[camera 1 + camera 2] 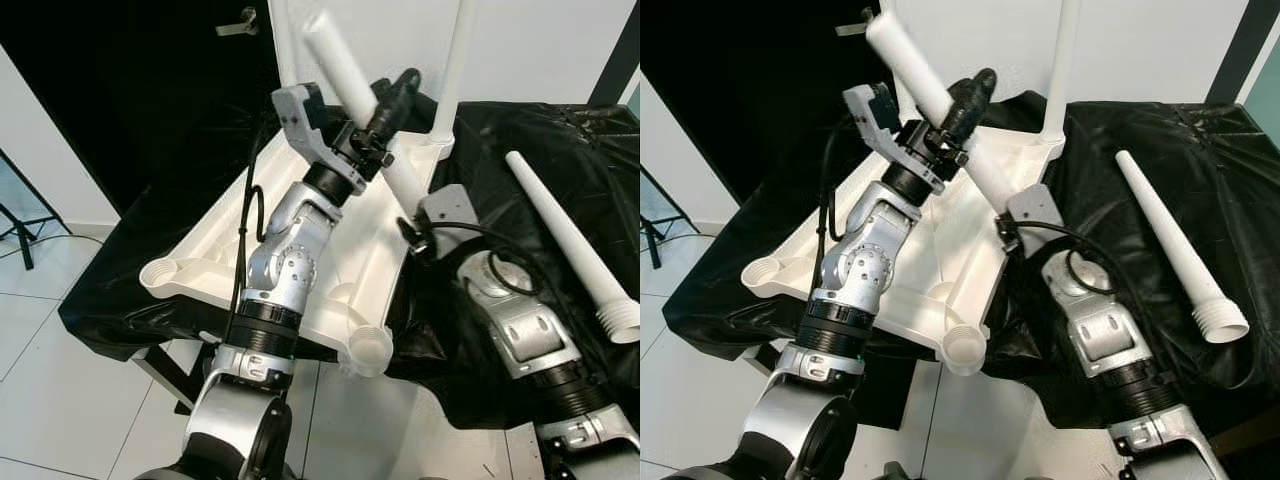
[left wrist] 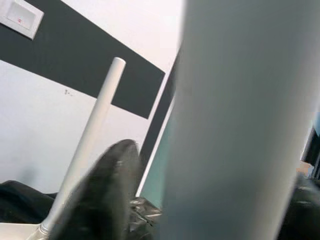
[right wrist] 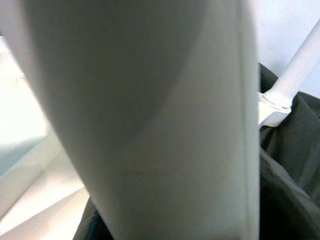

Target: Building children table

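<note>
The white tabletop (image 1: 220, 240) lies upside down on a black cloth. A white table leg (image 1: 340, 70) leans tilted over its far right part. My left gripper (image 1: 388, 105) is open around this leg about halfway up; one black finger (image 2: 105, 190) is beside the leg (image 2: 235, 120). My right gripper (image 1: 410, 218) is at the leg's lower end by the tabletop's right edge, and the leg (image 3: 150, 115) fills its wrist view. Two more legs stand upright in the far corners (image 1: 455, 70) (image 1: 283, 40). A loose leg (image 1: 565, 230) lies on the cloth to the right.
Two open round sockets (image 1: 165, 272) (image 1: 368, 348) sit at the near corners of the tabletop. The black cloth (image 1: 560, 140) covers the low stand and hangs over its edges. Light tiled floor (image 1: 60, 380) lies to the left, and a white wall stands behind.
</note>
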Tool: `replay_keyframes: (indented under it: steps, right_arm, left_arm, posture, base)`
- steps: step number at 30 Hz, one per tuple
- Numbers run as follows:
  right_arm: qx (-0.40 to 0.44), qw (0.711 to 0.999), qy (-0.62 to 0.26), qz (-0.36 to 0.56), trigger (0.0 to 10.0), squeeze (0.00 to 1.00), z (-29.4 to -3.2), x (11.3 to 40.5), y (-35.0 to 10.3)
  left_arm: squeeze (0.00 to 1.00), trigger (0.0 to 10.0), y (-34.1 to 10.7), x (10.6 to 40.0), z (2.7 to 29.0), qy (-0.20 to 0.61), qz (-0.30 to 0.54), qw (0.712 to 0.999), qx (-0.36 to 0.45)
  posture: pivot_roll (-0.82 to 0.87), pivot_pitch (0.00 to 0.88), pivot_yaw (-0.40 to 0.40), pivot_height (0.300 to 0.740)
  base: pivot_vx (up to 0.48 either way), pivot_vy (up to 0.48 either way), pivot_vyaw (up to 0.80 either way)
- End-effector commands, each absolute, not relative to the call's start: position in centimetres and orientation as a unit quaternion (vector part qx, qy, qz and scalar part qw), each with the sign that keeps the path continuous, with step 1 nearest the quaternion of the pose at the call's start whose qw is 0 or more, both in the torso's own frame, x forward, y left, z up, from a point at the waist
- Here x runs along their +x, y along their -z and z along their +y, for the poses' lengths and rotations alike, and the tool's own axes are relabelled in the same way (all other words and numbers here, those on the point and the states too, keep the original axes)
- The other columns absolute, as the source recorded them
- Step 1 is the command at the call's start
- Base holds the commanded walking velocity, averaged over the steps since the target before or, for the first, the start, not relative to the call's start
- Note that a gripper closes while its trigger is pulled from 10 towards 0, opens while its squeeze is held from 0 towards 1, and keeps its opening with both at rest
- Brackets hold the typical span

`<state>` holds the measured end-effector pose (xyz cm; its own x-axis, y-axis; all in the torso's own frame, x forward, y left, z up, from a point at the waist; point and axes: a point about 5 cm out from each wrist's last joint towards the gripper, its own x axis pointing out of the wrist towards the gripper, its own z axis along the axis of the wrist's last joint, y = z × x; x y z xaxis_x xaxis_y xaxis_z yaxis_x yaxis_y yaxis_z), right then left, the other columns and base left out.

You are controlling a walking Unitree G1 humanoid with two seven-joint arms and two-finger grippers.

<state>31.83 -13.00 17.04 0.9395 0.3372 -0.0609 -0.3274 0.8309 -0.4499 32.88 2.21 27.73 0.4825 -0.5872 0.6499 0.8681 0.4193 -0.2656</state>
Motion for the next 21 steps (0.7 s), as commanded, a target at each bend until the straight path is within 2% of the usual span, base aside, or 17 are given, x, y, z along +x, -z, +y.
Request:
replay_keyframes:
  steps: [1, 9, 10, 12, 13, 14, 15, 19, 21]
  right_arm:
    - [-0.221, 0.955, -0.194, 0.042, 0.0, 0.0, -12.5, 31.3, -14.7]
    - [-0.249, 0.96, -0.132, 0.003, 0.0, 0.0, -12.4, 31.4, -15.8]
    - [-0.27, 0.958, -0.099, -0.017, 0.0, 0.0, -12.4, 31.4, -16.2]
    - [-0.3, 0.952, -0.015, -0.066, 0.0, 0.0, -12.5, 31.3, -16.9]
    - [-0.3, 0.952, -0.015, -0.066, 0.0, 0.0, -12.5, 31.3, -16.9]
    - [-0.319, 0.943, 0.019, -0.091, 0.0, 0.0, -12.5, 31.1, -17.1]
    - [-0.329, 0.937, 0.044, -0.11, 0.0, 0.0, -12.5, 30.9, -17.1]
    - [-0.325, 0.937, 0.063, -0.115, 0.0, 0.0, -12.5, 30.7, -16.5]
    - [-0.329, 0.928, 0.097, -0.145, 0.0, 0.0, -12.2, 30.2, -15.7]
  left_arm:
    - [1.0, 10.0, -28.3, 32.3, 1.1, 0.47, -0.245, 0.789, -0.311]
    - [1.0, 10.0, -28.4, 32.6, 1.1, 0.458, -0.243, 0.797, -0.312]
    - [1.0, 10.0, -28.4, 32.8, 1.1, 0.451, -0.24, 0.801, -0.311]
    - [0.58, 10.0, -28.4, 32.9, 1.0, 0.448, -0.238, 0.804, -0.31]
    - [0.58, 10.0, -28.4, 32.9, 1.0, 0.448, -0.238, 0.804, -0.31]
    - [0.27, 10.0, -28.4, 32.9, 1.0, 0.447, -0.238, 0.805, -0.31]
    - [0.0, 10.0, -28.4, 32.9, 1.0, 0.447, -0.237, 0.805, -0.309]
    - [0.0, 10.0, -28.4, 32.9, 1.0, 0.447, -0.237, 0.805, -0.309]
    - [0.0, 10.0, -28.4, 32.8, 1.0, 0.447, -0.236, 0.806, -0.309]
  posture:
    - [-0.15, 0.0, 0.08, 0.74]
    - [-0.16, 0.0, 0.085, 0.74]
    - [-0.16, 0.0, 0.085, 0.74]
    - [-0.16, 0.0, 0.083, 0.74]
    - [-0.16, 0.0, 0.083, 0.74]
    - [-0.16, 0.0, 0.081, 0.74]
    - [-0.15, 0.0, 0.081, 0.74]
    - [-0.15, 0.0, 0.081, 0.74]
    - [-0.15, 0.0, 0.081, 0.74]
  base:
    - [0.0, 0.0, 0.0]
    - [0.0, 0.0, 0.0]
    - [0.0, 0.0, 0.0]
    - [0.0, 0.0, 0.0]
    - [0.0, 0.0, 0.0]
    - [0.0, 0.0, 0.0]
    - [0.0, 0.0, 0.0]
    - [0.0, 0.0, 0.0]
    - [0.0, 0.0, 0.0]
